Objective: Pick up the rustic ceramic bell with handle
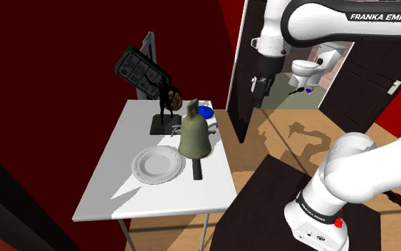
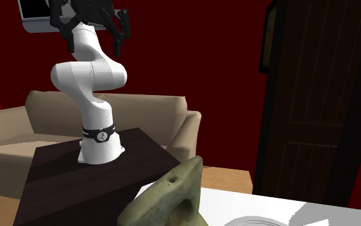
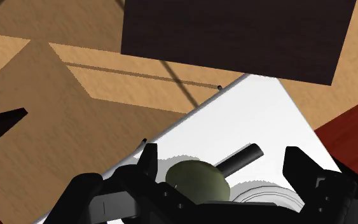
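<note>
The bell (image 1: 194,135) is olive-green with a squared handle on top and stands upright near the middle of the white table (image 1: 120,185). Its handle (image 2: 172,189) looms close in the second exterior view. My gripper (image 1: 261,96) hangs high off the table's right edge in the shoulder view, well apart from the bell. Up near the ceiling in the second exterior view, the gripper (image 2: 120,35) points down. In the wrist view the gripper (image 3: 223,164) is open, its fingers (image 3: 298,167) wide apart with nothing between them, and the bell's top (image 3: 196,181) lies far below them.
A white plate (image 1: 157,165) lies beside the bell, a dark cylinder (image 1: 196,169) in front of it. A black figurine (image 1: 164,107) and a blue object (image 1: 206,112) stand behind. The dark stand (image 2: 76,173) carries the arm; a beige sofa (image 2: 159,122) sits behind it.
</note>
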